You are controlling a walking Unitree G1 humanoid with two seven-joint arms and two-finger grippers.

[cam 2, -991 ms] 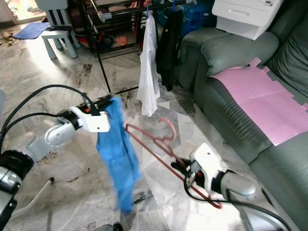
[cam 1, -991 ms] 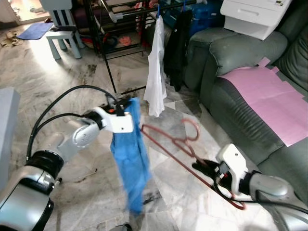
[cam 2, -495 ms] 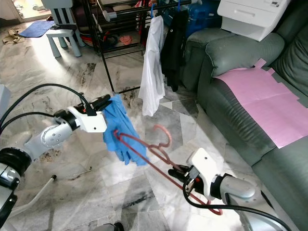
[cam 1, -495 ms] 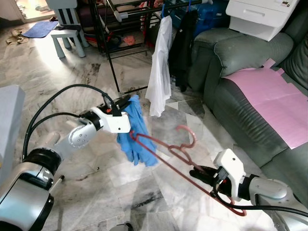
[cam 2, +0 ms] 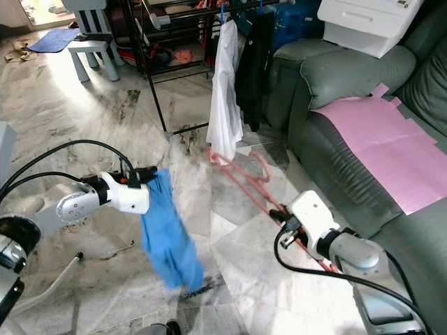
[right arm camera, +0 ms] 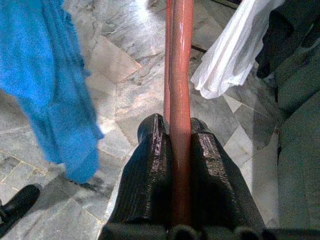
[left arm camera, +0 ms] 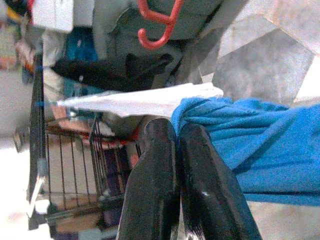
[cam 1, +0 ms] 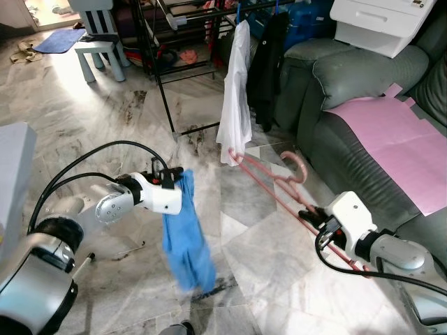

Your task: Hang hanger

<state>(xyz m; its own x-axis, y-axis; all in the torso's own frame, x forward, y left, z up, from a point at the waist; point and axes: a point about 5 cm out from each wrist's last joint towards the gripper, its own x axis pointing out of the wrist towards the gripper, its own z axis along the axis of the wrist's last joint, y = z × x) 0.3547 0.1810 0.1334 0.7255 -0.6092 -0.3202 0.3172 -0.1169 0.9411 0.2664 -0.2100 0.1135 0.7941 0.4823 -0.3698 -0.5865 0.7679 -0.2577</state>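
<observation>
With the hanger's tip now drawn out of the blue garment (cam 1: 186, 237), which is dangling free from the left gripper (cam 1: 183, 189) pinching its top, the right gripper (cam 1: 312, 216) is clamping the red hanger (cam 1: 269, 183) low over the floor, so threading needs redoing.

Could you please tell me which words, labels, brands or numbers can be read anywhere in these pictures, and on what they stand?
None can be read: no legible text shows on the white plastic drawer box, the pink paper sheet, the blue cloth garment or the red wire hanger.
</observation>
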